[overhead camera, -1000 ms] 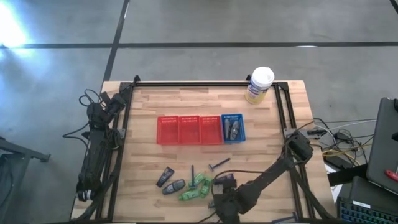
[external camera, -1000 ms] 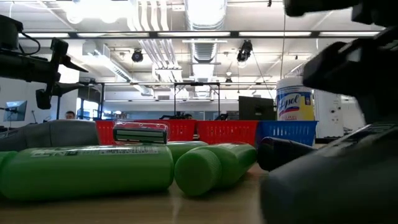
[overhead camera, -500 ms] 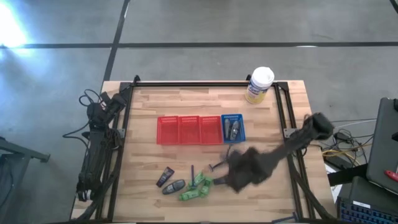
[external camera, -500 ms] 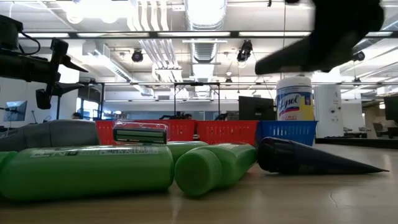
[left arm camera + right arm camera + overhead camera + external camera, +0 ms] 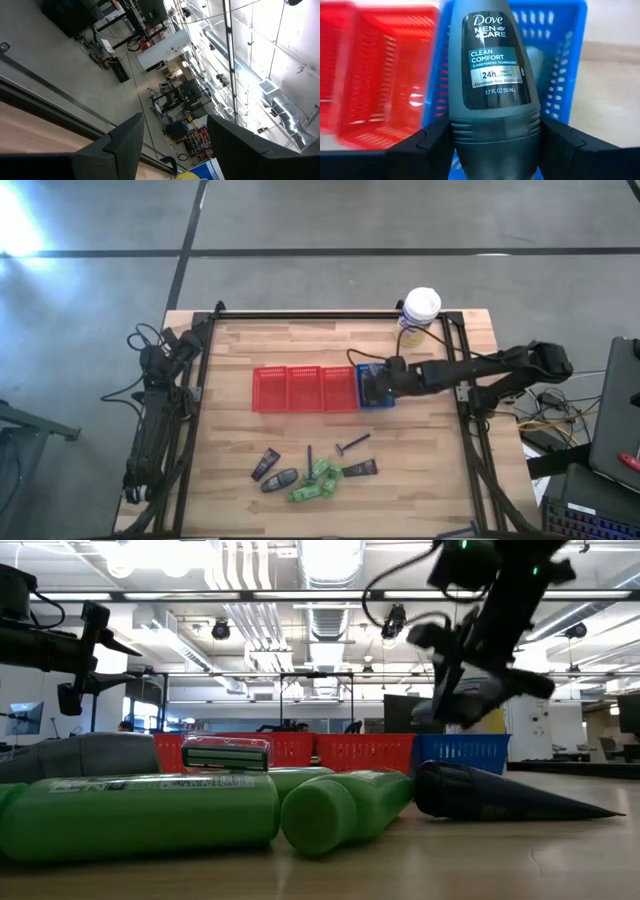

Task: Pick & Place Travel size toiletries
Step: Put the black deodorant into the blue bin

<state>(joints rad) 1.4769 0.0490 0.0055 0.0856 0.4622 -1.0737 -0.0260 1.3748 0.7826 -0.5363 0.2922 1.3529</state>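
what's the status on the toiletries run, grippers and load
Right gripper shut on grey Dove bottle, hanging over blue basket. Left gripper open, parked at table's left edge. Other toiletries on table. Nothing blocking.

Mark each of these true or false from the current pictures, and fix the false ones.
1. The right gripper holds a dark grey Dove deodorant bottle. True.
2. The bottle is held over the blue basket. True: the right wrist view shows the blue mesh right behind it.
3. The left arm is reaching for the green tubes. False: the left arm waits folded along the table's left edge.
4. The blue basket sits to the left of the red baskets in the high view. False: it stands at the right end of the row of red baskets.
5. The yellow canister stands at the table's far edge. True.
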